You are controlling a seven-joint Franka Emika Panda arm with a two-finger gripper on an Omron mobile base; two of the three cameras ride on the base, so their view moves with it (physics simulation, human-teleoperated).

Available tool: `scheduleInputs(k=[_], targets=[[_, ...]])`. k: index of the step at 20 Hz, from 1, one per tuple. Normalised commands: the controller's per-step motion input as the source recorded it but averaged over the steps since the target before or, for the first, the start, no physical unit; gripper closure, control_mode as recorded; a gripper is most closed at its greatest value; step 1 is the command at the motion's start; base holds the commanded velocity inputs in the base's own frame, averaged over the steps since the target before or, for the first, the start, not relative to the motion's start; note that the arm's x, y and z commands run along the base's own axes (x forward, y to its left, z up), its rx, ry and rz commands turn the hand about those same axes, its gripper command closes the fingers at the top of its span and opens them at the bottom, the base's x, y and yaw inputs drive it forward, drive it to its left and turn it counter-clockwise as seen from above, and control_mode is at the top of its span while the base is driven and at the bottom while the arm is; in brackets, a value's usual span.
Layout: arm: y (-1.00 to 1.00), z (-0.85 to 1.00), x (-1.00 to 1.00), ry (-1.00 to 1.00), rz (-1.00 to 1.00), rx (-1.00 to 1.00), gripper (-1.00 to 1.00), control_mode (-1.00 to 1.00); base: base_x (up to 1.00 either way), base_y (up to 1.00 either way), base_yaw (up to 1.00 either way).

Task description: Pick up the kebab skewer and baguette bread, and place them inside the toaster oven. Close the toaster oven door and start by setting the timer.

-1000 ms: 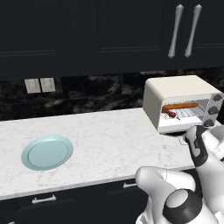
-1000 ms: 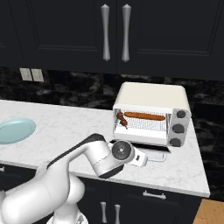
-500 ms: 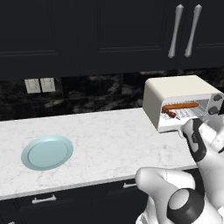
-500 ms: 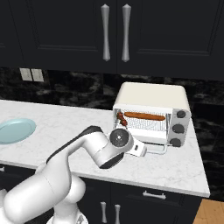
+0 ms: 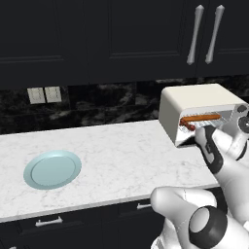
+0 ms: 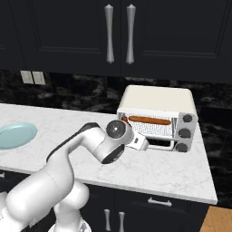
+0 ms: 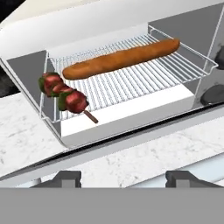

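a: is any writing seen on the toaster oven [image 6: 156, 118]?

b: none can be read. no brand and no label is seen on its cream box or by the dark knobs [image 6: 184, 132] on its right side.

a: where are the foods kept?

b: both are laid on the wire rack [image 7: 131, 78] inside the oven. the baguette bread [image 7: 120, 58] is stretched along the back of the rack. the kebab skewer [image 7: 65, 96] is set at the left front corner, with its stick tip poking past the rack edge. the two are near each other but are not seen to touch.

a: and the toaster oven door [image 7: 131, 146]?

b: it is partly raised, tilted up in front of the oven, well off the white marble surface [image 5: 121, 151].

a: how is the claw [image 7: 122, 178] held?

b: its two dark tips are spread wide apart in the hand view, and nothing is pinched between them. it is held low, just in front of the open door.

a: what is changed from a moment ago?

b: the wrist is lifted a bit and brought closer to the oven front. the foods are left where they were. the light blue plate [image 5: 52, 168] is left bare, far to the left.
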Motion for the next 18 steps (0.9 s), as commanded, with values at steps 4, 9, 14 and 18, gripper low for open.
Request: scheduleInputs(k=[4,9,14,18], targets=[[0.27,0.03,0.45,0.00,-0.03,0.00,-1.00,-1.00,0.00,0.00,0.00],[0.28,0.00,0.44,0.00,-0.02,0.00,-1.00,-1.00,0.00,0.00,0.00],[0.25,0.00,0.48,0.00,-0.01,0.00,-1.00,-1.00,0.00,0.00,0.00],[0.22,0.00,0.53,0.00,0.00,0.00,-1.00,-1.00,0.00,0.00,0.00]])
